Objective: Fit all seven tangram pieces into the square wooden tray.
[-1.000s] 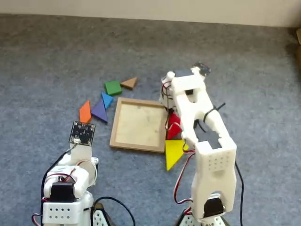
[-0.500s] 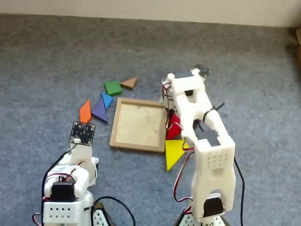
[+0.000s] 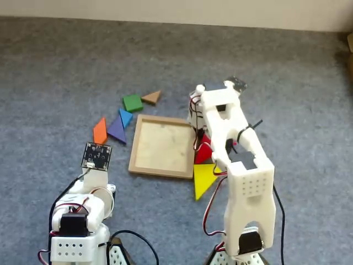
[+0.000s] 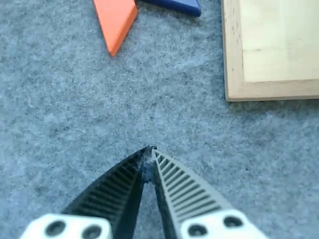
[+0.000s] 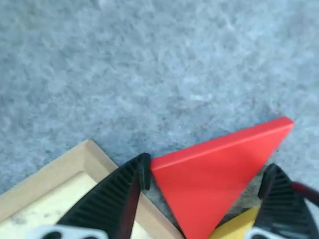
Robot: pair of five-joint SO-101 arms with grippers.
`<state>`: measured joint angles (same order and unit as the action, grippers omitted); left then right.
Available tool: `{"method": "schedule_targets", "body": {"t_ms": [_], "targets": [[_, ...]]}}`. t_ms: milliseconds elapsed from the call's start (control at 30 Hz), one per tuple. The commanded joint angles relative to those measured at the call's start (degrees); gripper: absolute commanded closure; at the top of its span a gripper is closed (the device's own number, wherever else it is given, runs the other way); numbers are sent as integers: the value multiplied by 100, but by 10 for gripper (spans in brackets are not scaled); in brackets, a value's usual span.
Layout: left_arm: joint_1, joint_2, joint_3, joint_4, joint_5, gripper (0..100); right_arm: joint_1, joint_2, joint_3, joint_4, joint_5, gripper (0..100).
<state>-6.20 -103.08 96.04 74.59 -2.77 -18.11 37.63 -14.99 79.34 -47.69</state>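
The right gripper (image 5: 208, 173) stood wide, jaws astride the red triangle (image 5: 217, 157), which lay mid-surface just beside the empty tray's (image 5: 79, 157) outer rim. The first pick seemed in hand: next, close on the triangle's sides and lift it.

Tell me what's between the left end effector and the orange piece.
Bare carpet alone, between left end effector and orange piece; the left wrist view shows it.

Right arm (image 3: 234, 138) stretched forward; right gripper (image 5: 208, 173) angled down, jaws spread wide. Left arm (image 3: 83, 207) folded near its base; left gripper (image 4: 151, 154) tips pressed together.
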Motion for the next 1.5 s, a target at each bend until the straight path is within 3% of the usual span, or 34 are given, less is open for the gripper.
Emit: {"method": "schedule_targets", "body": {"t_ms": [0,367,767,1467], "targets": [[-57,13,119,18,18,993,13,48,22,207,-35,667],[-57,13,119,18,18,993,75,-4,-488,180,-79,667],[-57,13,119,18,18,993,391,22,-541,154,-905,667],[-57,13,119,18,18,993,567,13,-532,171,-1266,667]]}}
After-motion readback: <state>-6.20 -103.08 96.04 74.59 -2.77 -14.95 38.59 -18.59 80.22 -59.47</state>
